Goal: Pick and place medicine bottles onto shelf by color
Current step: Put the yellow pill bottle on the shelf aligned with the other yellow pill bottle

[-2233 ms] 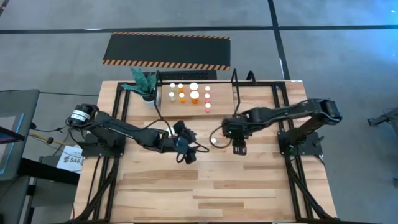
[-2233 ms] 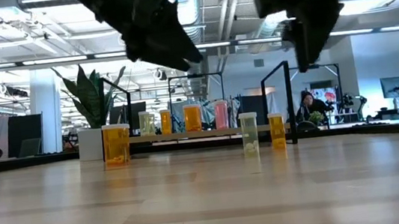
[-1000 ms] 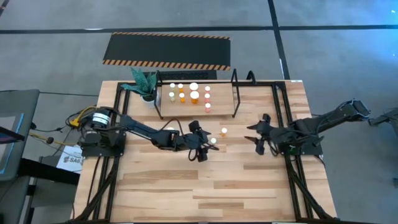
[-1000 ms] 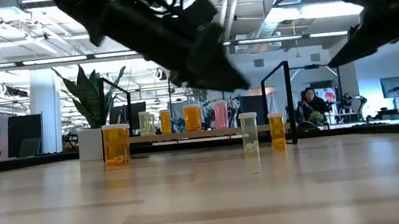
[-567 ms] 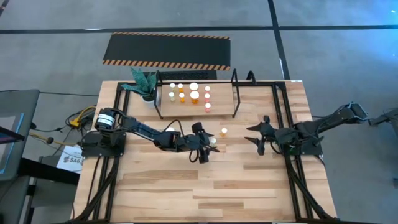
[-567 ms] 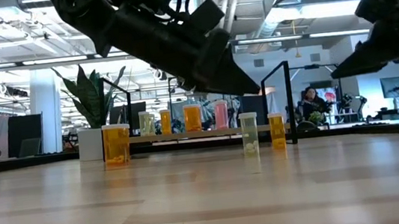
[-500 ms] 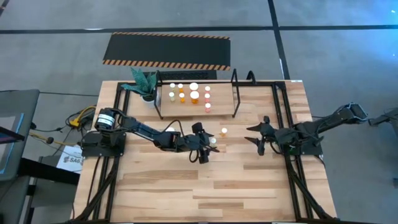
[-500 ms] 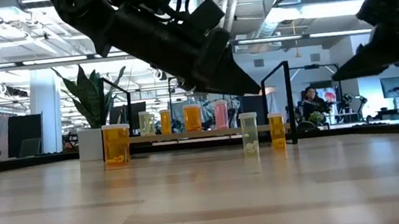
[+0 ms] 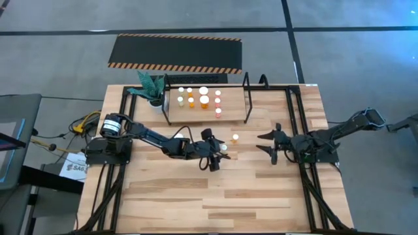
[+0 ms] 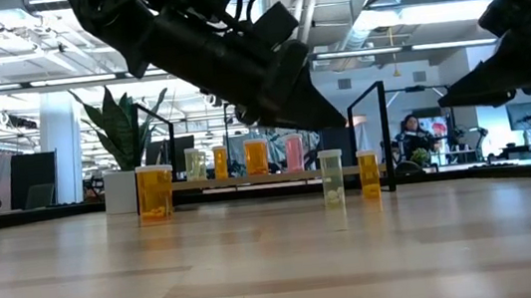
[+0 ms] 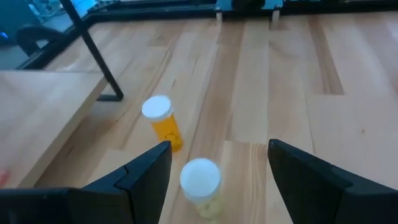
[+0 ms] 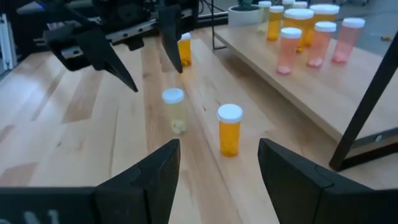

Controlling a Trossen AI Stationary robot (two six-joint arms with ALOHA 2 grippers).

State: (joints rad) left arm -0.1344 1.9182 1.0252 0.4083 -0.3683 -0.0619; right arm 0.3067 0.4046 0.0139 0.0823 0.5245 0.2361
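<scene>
Three medicine bottles are seen standing off the shelf on the worktop, the rest on the shelf (image 9: 206, 108) along the worktop's far edge. At the far left corner, beside the shelf's left end, a potted plant (image 9: 151, 87) is placed. On the shelf board, yellow bottles (image 9: 181, 95) are grouped toward the left, orange bottles (image 9: 204, 96) in the middle and pink bottles (image 9: 218, 103) toward the right. A large orange bottle (image 10: 155, 193) is seen upright on the worktop in front of the shelf's left part. Near the worktop's middle, the left gripper (image 9: 217, 156) is held above the wood with its fingers spread apart, nothing between them; a pale yellow bottle (image 11: 201, 185) stands just ahead of the fingers, in line with the gap. A small orange bottle (image 9: 235, 138) stands near it, toward the shelf. Toward the worktop's right edge, the right gripper (image 9: 269, 144) is held with its fingers apart and empty, well clear of both bottles.
</scene>
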